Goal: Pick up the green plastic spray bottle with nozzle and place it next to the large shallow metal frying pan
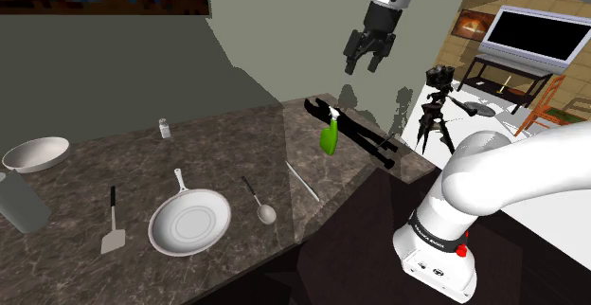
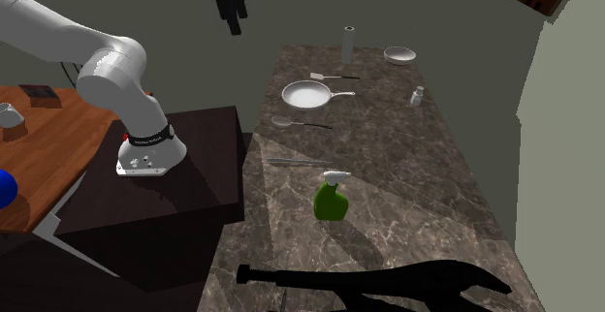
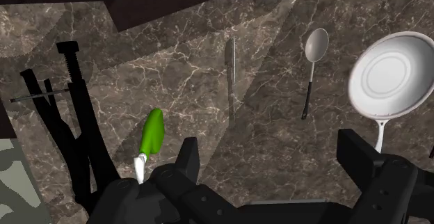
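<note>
Green spray bottle (image 1: pixel 329 137) is standing upright on the surface (image 1: pixel 218 152), at the shoulder view's two o'clock from the frying pan (image 1: pixel 189 223). It is probably light, slick plastic, best gripped mid-body. End effector (image 1: pixel 367 62) is hovering overhead, fingers spread wide, empty.

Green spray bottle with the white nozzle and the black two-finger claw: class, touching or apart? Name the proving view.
Apart. The shoulder view shows the black two-finger claw open in the air above the green spray bottle, grey wall between them.
</note>
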Available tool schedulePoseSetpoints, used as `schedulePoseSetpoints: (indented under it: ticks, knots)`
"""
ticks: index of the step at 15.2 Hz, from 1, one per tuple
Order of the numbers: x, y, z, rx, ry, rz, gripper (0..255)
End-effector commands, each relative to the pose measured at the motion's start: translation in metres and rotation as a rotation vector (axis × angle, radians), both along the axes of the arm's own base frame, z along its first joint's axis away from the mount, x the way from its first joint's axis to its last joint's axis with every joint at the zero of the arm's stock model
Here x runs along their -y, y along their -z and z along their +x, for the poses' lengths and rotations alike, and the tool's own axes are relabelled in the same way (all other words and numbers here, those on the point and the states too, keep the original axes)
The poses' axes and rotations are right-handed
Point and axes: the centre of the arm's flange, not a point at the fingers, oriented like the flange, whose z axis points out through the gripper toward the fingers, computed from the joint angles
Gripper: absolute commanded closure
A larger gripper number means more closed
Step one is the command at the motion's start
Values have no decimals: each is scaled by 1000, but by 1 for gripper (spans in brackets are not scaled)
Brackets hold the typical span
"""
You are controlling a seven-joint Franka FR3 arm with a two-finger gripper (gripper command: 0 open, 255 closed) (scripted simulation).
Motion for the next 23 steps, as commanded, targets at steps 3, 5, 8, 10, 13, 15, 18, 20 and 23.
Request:
schedulePoseSetpoints:
  ticks: [3, 5, 8, 10, 13, 15, 18, 20, 23]
  knots:
    - [15, 17, 14, -8, 4, -2, 0]
    - [31, 33, 28, -17, 7, -3, 0]
    - [54, 58, 49, -29, 13, -6, 0]
    - [70, 75, 63, -38, 17, -7, 0]
    - [94, 101, 82, -50, 22, -10, 0]
    - [110, 118, 96, -59, 26, -12, 0]
    - [134, 144, 115, -71, 32, -14, 0]
    - [150, 161, 127, -80, 36, -16, 0]
    - [174, 187, 146, -92, 41, -18, 0]
